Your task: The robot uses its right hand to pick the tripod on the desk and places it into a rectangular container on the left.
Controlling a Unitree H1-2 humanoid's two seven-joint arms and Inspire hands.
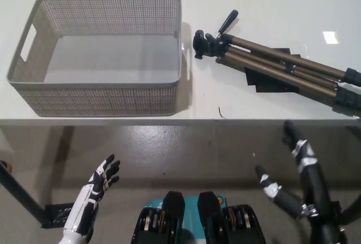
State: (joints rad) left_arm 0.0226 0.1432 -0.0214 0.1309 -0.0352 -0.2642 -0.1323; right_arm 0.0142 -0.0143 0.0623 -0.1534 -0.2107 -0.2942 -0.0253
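tripod flat on desk, R of empty basket | R hand fingers apart, holds nothing, below desk edge | L hand spread, low left

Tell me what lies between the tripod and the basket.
Nothing: in the head view, only bare desk separates the tripod from the basket.
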